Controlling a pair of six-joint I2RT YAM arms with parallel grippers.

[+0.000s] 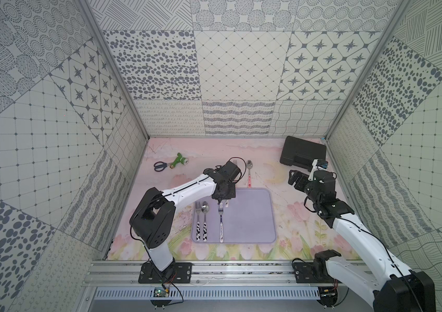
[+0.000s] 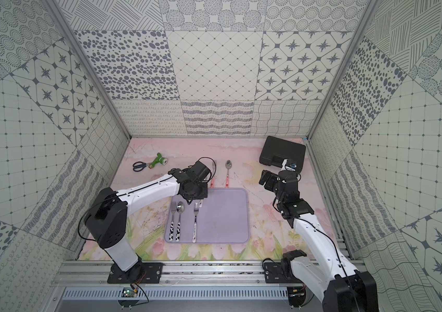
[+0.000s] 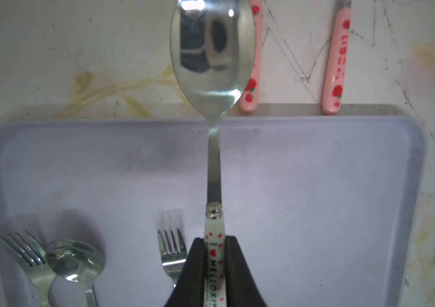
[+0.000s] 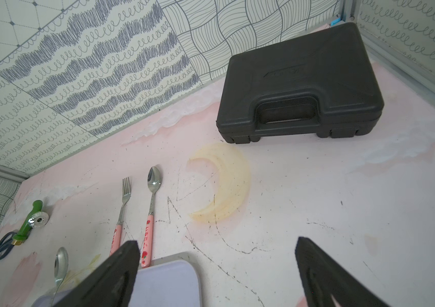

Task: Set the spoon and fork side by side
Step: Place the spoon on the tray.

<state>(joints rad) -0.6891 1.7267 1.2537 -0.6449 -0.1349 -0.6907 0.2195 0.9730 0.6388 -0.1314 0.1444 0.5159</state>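
My left gripper (image 3: 214, 240) is shut on the white, red-dotted handle of a spoon (image 3: 212, 53), held over the far part of the lilac tray (image 1: 252, 216). In both top views the gripper (image 1: 222, 201) hides most of that spoon. The matching fork (image 1: 221, 221) lies on the tray just beside the gripper. A cow-patterned fork (image 1: 197, 220) and spoon (image 1: 205, 220) lie side by side at the tray's left. My right gripper (image 4: 216, 247) hangs open and empty over the table, right of the tray.
A pink strawberry-handled spoon (image 1: 249, 173) and fork (image 4: 123, 210) lie on the table just beyond the tray. A black case (image 1: 303, 152) sits at the back right. Scissors (image 1: 160, 165) and a green nozzle (image 1: 179, 159) lie at the back left.
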